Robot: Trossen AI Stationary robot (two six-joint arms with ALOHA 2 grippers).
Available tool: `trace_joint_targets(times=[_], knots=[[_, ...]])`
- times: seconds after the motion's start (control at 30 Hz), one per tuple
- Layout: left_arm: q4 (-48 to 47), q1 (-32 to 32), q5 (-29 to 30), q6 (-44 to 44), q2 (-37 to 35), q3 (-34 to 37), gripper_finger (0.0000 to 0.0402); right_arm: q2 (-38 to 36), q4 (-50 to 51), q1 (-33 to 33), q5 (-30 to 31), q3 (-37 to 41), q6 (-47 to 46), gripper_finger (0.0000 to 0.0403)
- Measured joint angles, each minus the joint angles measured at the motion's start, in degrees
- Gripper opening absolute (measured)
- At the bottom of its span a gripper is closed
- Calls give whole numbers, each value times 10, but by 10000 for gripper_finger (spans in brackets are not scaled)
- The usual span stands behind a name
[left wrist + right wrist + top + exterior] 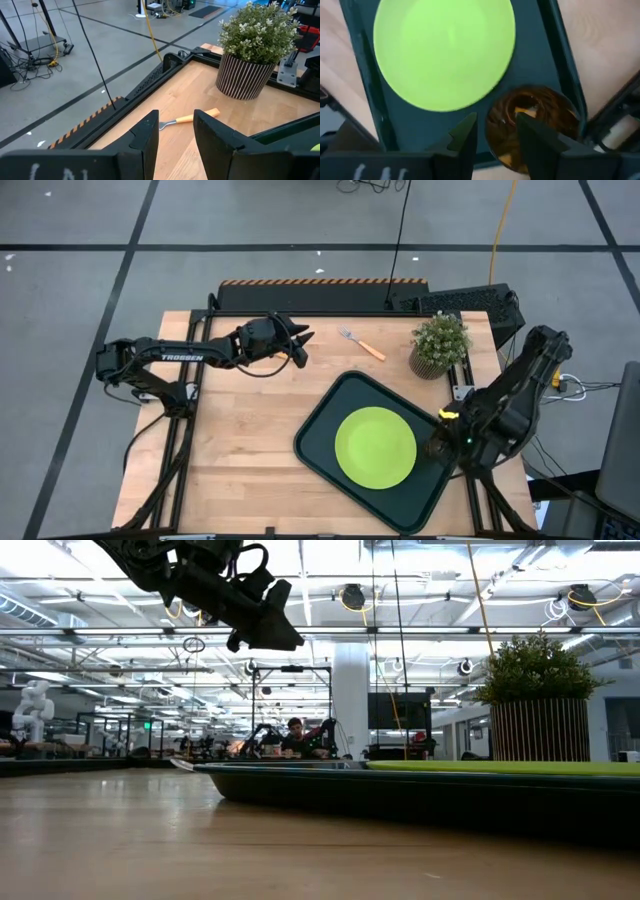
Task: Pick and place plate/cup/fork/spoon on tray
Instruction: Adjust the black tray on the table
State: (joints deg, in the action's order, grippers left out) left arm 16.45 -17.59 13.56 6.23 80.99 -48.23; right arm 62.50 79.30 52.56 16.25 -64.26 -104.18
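Note:
The lime-green plate (375, 447) lies flat in the dark tray (320, 420) at the table's near right. The amber cup (545, 107) stands upright on the tray's floor beside the plate, near the tray's right rim. My right gripper (497, 130) is open above it, pointing down, with one finger over the cup's inside and the other outside its wall. The fork (362, 344) lies flat on the wood near the far edge. My left gripper (303, 345) is open and empty, raised above the table left of the fork. The spoon does not show plainly. My right gripper stands astride the cup's rim (492, 112) on the side toward the plate, coming from above. I cannot tell whether either finger touches the wall. The cup stands upright on the tray.
A potted green plant (440, 345) in a striped pot stands at the far right, between the fork and the tray's far corner. Bare wood lies left of the tray and along the near edge. A keyboard (470, 302) sits beyond the near right corner.

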Motion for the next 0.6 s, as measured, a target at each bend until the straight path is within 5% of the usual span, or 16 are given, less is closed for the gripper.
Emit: trace_joint_targets(times=[0.33,0.6], knots=[[-7,0,0,-1,0,0,124,-44,31,5,-141,0,36,91],[-13,0,0,-3,0,0,124,-33,-48,69,-148,0,-22,17]])
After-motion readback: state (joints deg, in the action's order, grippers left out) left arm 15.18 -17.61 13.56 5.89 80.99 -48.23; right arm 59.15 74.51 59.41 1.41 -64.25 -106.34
